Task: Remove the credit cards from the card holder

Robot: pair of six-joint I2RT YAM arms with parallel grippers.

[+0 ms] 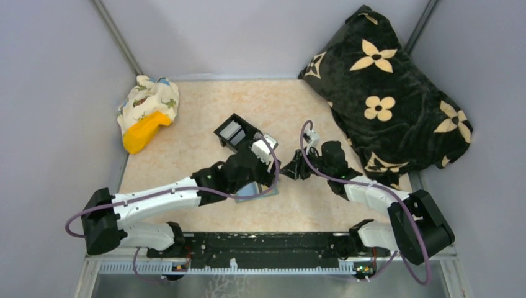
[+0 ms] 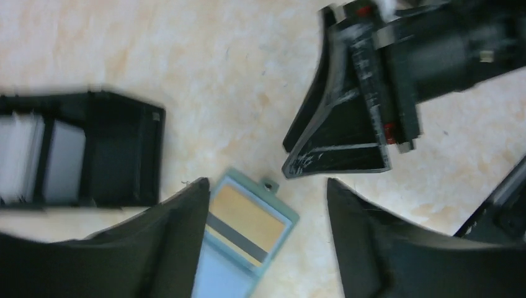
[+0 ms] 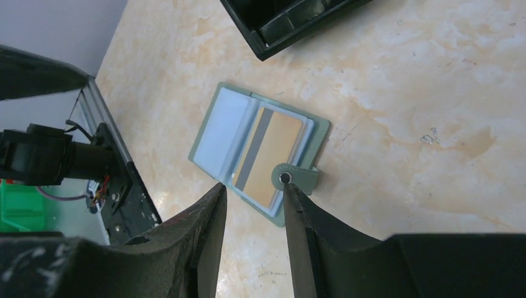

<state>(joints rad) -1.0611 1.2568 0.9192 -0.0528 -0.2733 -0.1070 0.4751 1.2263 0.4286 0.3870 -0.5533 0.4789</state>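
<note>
Just under end effector (image 2: 267,184): card holder (image 2: 224,278)

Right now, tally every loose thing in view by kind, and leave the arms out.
Card holder: 1
Credit card showing in it: 1
Black box: 1
Fabric items: 2 (printed cloth, flowered black blanket)
Yellow object: 1
Total: 6

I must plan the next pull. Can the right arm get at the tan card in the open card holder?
Probably yes. The card holder lies open, the tan card faces up, and the right end effector hangs open just above. Only the snap tab overlaps one card edge.
</note>
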